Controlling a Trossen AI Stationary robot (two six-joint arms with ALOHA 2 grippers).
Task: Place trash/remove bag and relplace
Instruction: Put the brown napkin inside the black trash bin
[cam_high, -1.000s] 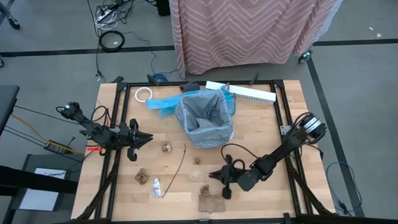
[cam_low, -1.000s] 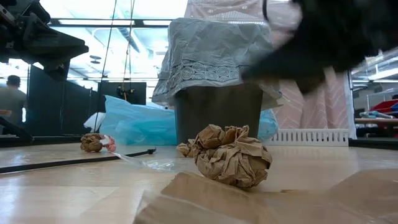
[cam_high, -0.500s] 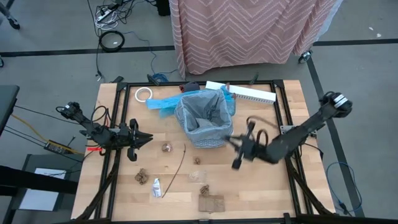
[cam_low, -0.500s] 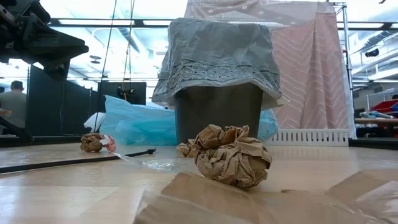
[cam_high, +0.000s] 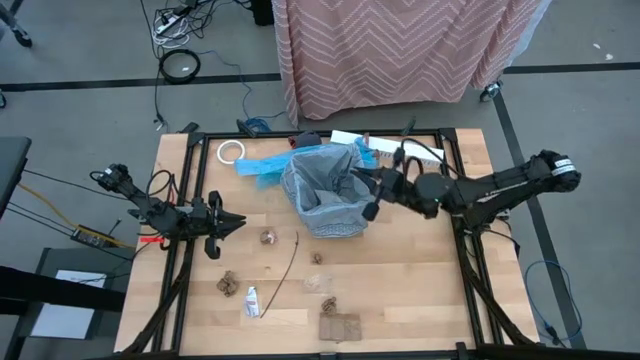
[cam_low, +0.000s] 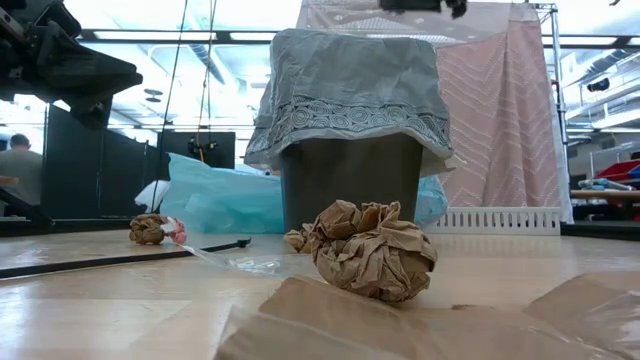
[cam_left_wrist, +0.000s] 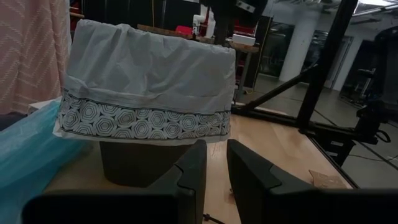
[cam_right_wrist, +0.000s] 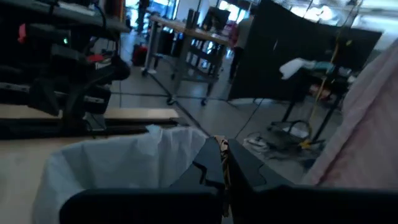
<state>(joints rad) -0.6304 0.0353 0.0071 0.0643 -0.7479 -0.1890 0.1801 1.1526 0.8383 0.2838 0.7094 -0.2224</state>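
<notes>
Overhead, right gripper's fingers (cam_high: 362, 188) clenched on a brown scrap (cam_right_wrist: 222, 152), poised above the near-right rim of the bin liner (cam_high: 325, 190). Liner grey, wrinkled, draped over a dark bin (cam_low: 350, 180) toward the tabletop's (cam_high: 420, 290) far edge, blue plastic bag (cam_high: 262, 166) just behind. Left gripper's fingers (cam_high: 232, 224) narrowly parted, holding nothing, near the left edge. Paper wads (cam_high: 227, 283), thin stick (cam_high: 289, 258), small white tube (cam_high: 251, 300) and cardboard square (cam_high: 340, 326) scattered toward the near edge. White tape roll (cam_high: 231, 151) at far-left corner.
</notes>
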